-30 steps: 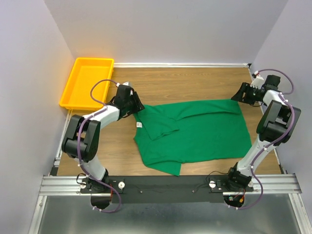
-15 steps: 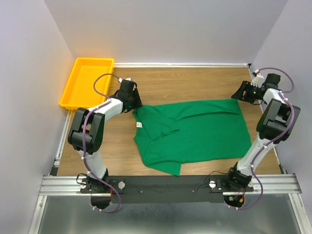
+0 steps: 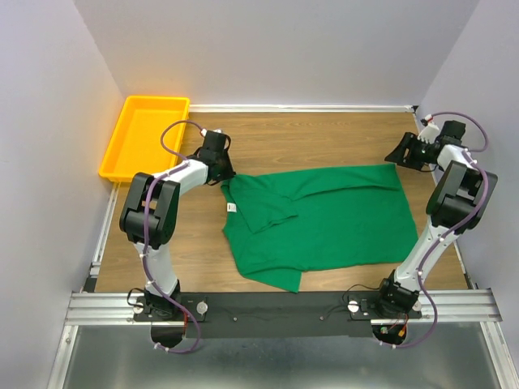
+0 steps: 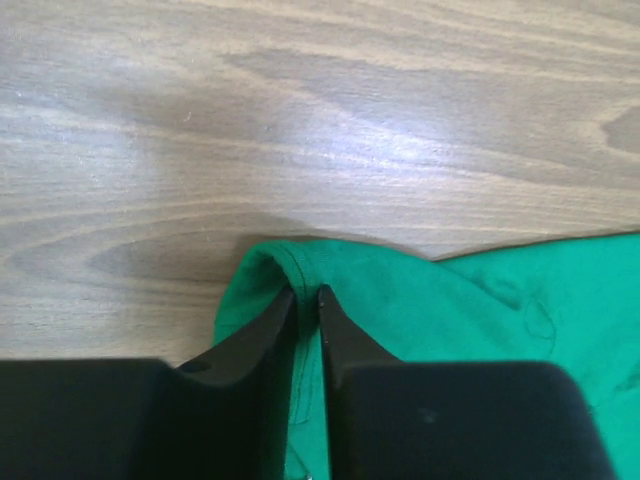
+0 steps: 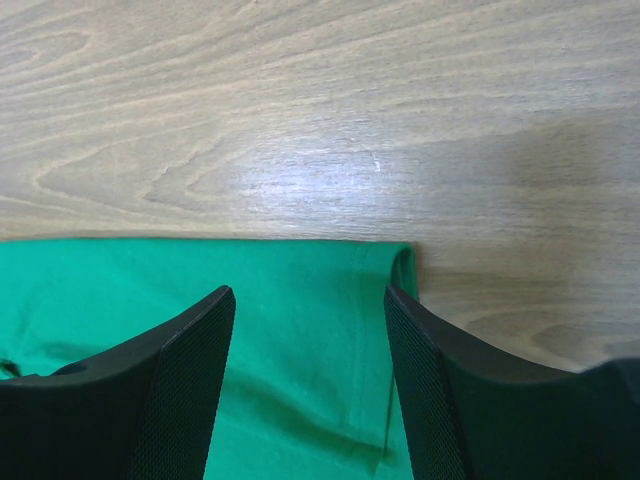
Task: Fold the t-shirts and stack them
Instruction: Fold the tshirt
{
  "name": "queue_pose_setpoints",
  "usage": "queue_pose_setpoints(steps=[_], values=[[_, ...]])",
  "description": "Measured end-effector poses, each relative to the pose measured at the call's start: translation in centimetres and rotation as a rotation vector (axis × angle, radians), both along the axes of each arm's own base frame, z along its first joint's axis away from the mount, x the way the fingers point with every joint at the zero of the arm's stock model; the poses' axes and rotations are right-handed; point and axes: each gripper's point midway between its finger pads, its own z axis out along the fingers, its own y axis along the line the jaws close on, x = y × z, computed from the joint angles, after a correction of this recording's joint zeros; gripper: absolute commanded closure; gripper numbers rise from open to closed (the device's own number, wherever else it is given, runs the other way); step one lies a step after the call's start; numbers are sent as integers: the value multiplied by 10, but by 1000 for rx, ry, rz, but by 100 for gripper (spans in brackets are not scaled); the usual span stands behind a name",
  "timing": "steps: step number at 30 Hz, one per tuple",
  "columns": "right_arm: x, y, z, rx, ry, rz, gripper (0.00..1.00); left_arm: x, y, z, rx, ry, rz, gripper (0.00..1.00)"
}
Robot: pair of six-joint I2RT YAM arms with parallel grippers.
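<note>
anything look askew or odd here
The green t-shirt lies crooked and half-folded: a flap is turned over beside its white label, one corner jutting out at the near side. Nothing looks damaged.

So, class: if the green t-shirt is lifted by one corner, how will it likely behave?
Probably floppy: the green t-shirt lies in soft folds, and its edge bunches where the left gripper pinches it. Likely light, as the cloth looks thin. Lifted by that edge, the rest should drape and drag across the table.
</note>
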Motion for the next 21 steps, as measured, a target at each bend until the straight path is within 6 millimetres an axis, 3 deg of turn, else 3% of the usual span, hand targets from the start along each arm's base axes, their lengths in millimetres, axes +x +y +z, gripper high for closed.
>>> queue_pose_setpoints(steps=[7,13,21], values=[[9,-3,5,12,-5,-18,32,3,2,2,-5,-5,10,98],[18,-7,3,27,-3,-36,34,6,8,3,-14,-8,23,99],[16,-8,-21,37,49,-52,42,8,5,5,-38,-15,10,100]])
